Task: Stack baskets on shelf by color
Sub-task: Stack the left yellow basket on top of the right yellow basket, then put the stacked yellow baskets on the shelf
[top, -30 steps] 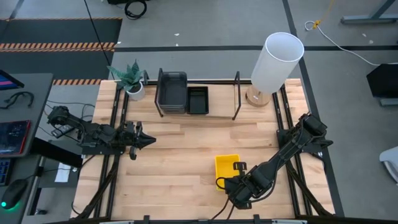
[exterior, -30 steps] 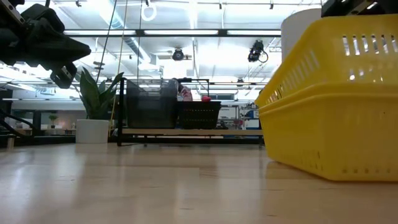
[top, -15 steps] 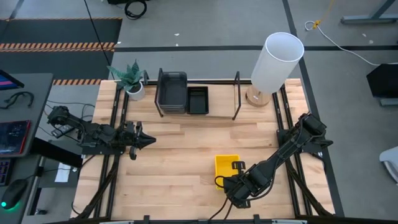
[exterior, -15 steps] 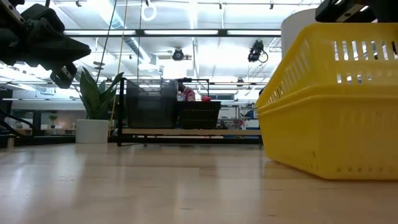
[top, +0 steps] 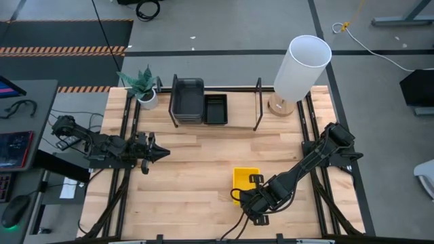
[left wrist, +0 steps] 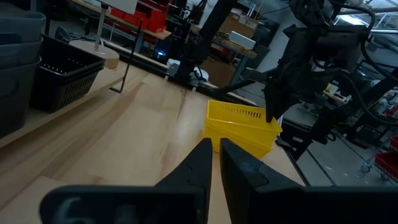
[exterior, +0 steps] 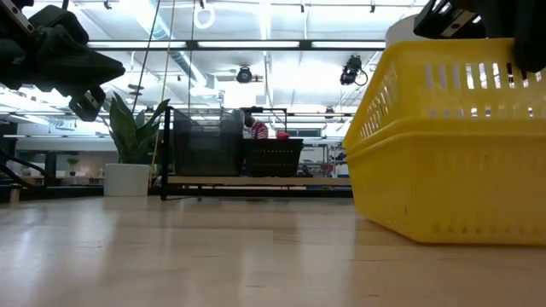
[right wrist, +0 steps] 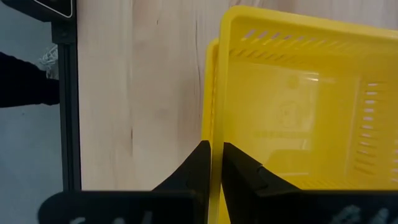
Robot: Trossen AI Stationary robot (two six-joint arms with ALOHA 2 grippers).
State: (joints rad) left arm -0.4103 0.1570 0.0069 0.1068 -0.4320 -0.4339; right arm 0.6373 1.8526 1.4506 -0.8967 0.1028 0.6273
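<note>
Now my right pincer (right wrist: pixel 211 163), pinching the yellow basket's (top: pixel 245 180) rim, has dragged it slightly leftward in the lower frame; the shelf (top: pixel 241 118) remains far.

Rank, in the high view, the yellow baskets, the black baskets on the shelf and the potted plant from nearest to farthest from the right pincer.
Measured from the right pincer, at the table's near edge:
1. Yellow baskets: gripped at their rim, right at the pincer.
2. Black baskets: on the shelf, at the far edge.
3. Potted plant: far left corner, beyond the shelf's left end.
</note>
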